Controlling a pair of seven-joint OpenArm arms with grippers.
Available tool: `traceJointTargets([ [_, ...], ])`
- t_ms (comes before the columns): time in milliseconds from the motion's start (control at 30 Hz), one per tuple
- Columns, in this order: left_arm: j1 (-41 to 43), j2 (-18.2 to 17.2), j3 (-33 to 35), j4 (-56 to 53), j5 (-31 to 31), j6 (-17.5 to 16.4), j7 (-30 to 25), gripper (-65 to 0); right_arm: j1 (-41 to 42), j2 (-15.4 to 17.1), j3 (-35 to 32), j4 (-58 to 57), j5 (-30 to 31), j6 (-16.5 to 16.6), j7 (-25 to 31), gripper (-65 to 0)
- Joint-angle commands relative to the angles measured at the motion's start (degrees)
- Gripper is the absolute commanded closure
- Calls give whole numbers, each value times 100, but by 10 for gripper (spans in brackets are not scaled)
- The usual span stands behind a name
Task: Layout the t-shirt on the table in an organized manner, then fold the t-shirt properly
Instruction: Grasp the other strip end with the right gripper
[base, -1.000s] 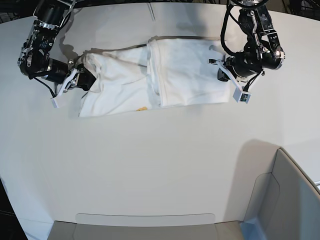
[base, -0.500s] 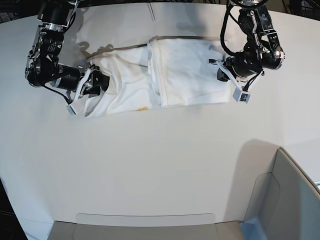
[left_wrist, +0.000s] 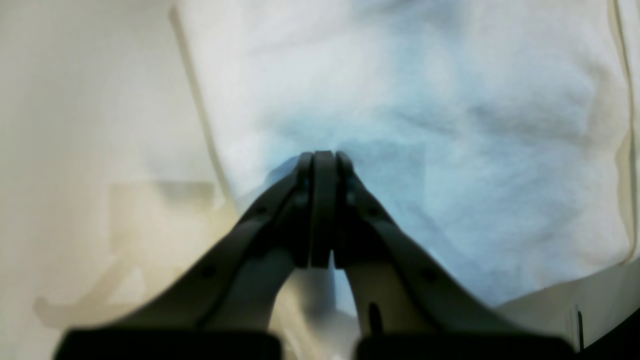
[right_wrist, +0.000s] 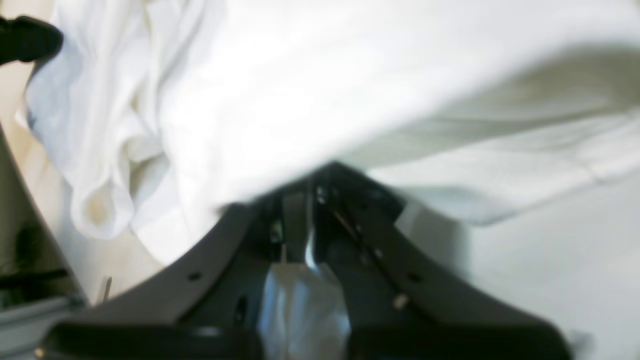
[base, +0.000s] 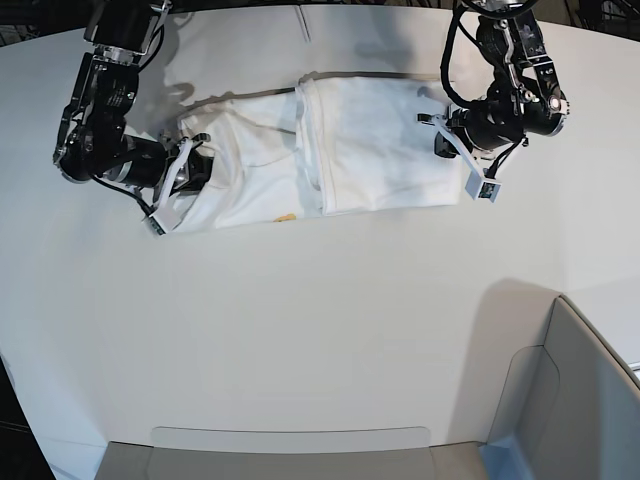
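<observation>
I have the t-shirt (base: 300, 150) lying toward the far side of the desk (base: 320, 330), between the two arms. It is partly folded: one half sits as a fairly flat white panel nearer my left arm, with a straight fold edge running across the middle, while the other half, nearer my right arm, is rumpled and bunched. A small yellow patch of print (base: 285, 216) peeks out at the near edge of the cloth.

My right tool (base: 172, 195) is down at the rumpled end of the shirt. From its wrist view I see the t-shirt (right_wrist: 320, 90) draped over the tips, and the dark fingers (right_wrist: 300, 210) look drawn together with white cloth caught between them, though the view is blurred, so I read it as pinching the shirt's edge.

My left tool (base: 470, 170) hangs at the flat panel's outer edge. In its wrist view the fingers (left_wrist: 322, 210) are pressed together with nothing between them, poised just over the t-shirt (left_wrist: 425, 125), whose side hem runs along the bare desk (left_wrist: 90, 125).

A grey-white bin wall (base: 575, 400) stands at the near corner of the desk, well apart from the shirt.
</observation>
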Motion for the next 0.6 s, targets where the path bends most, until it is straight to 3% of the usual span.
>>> traceJointTargets([
  [0, -44, -32, -3, 94, -31, -22, -66, 0, 113, 112, 20, 308, 126, 73, 117, 0],
  [200, -35, -32, -3, 94, -31, -22, -66, 0, 394, 393, 169, 615, -498, 73, 117, 0],
  [567, 53, -50, -3, 94, -31, -22, -66, 0, 632, 464, 943, 264, -1122, 73, 117, 0],
])
